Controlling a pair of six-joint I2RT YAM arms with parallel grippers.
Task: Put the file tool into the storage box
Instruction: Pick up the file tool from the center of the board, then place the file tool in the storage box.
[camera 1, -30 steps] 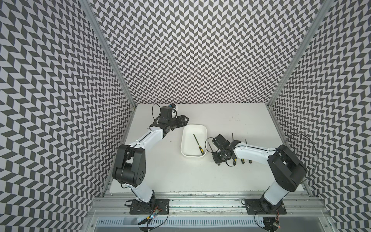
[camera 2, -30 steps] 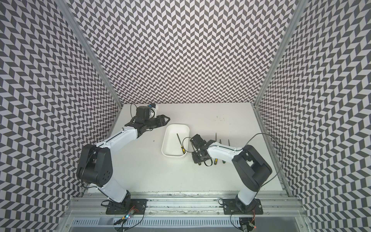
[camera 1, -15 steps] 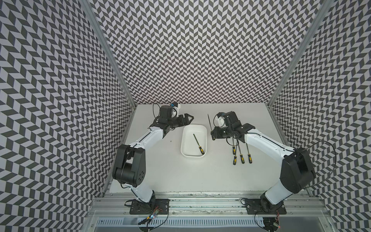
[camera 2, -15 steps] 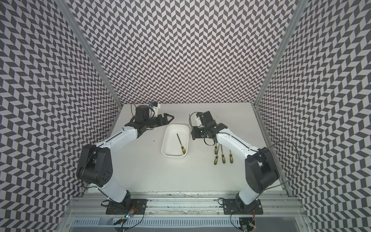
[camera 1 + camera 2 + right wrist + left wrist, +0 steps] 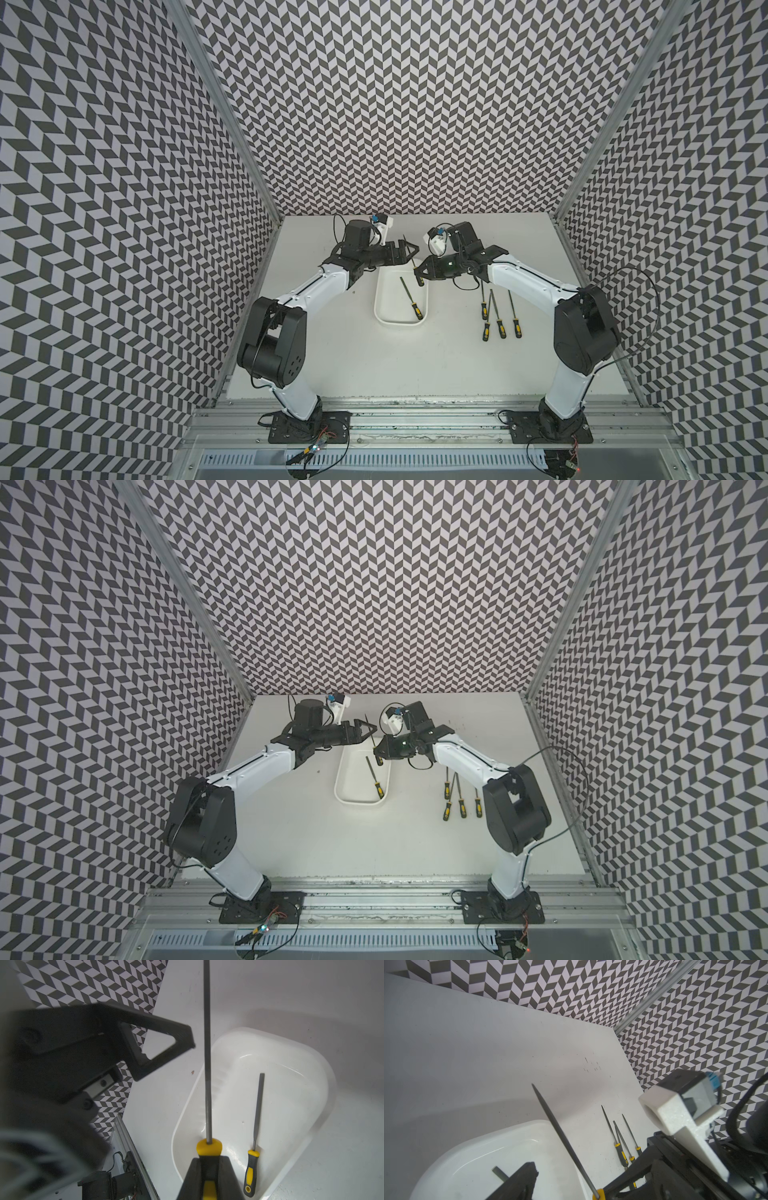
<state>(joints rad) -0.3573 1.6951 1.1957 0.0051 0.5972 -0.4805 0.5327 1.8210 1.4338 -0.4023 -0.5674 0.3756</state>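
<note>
My right gripper [image 5: 208, 1160] is shut on the black and yellow handle of a file tool [image 5: 207, 1064], held in the air over the far end of the white storage box [image 5: 399, 325]. The file's grey shaft [image 5: 560, 1132] points up toward my left gripper [image 5: 409, 253], which is open. In the left wrist view the shaft crosses the gap beside one dark finger [image 5: 527, 1176]. In both top views the two grippers face each other closely, left gripper [image 5: 368, 731] and right gripper [image 5: 379, 754]. A second file [image 5: 409, 296] lies flat inside the box.
Several more files [image 5: 498, 313] lie side by side on the white table to the right of the box, under the right forearm. Patterned walls enclose the table on three sides. An aluminium rail [image 5: 415, 409] runs along the front.
My right gripper has lifted a file from the row on the table and carried it back and left over the box, up to the left gripper. The left gripper's jaws have widened.
</note>
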